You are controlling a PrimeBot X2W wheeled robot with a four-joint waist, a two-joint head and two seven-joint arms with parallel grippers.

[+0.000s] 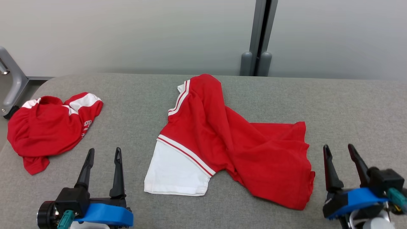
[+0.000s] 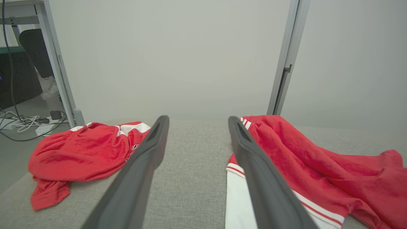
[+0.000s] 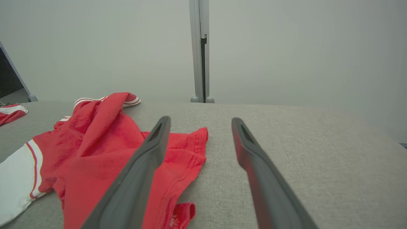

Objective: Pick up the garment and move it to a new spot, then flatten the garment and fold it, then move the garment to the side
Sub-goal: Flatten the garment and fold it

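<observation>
The red garment (image 1: 229,140) lies loose and rumpled about the middle of the grey padded table (image 1: 349,105), and neither arm is touching it. One end is bunched up close to the far edge, with red-and-white striped trim (image 1: 179,98) showing on its left side. From there the cloth runs in long folds toward the near edge and fans out to the right. A white sleeve (image 1: 173,173) lies flat at its near left, bordered by the same stripes.

The left gripper (image 1: 105,149) is at the near edge, to the left of the white sleeve and clear of it — its two dark fingers stand well apart with only bare table between them. The right gripper (image 1: 338,146) is at the near edge too, just off the garment's right hem, its fingers likewise spread wide and holding nothing.

Farther out, a second red garment (image 1: 47,127) with white patches and a bit of lettering lies in a heap at the table's left edge, well apart from the first. Behind the table stands a pale wall (image 1: 127,31) split by a grey upright post (image 1: 262,35), and a grey metal frame (image 1: 12,79) shows past the far left corner.
</observation>
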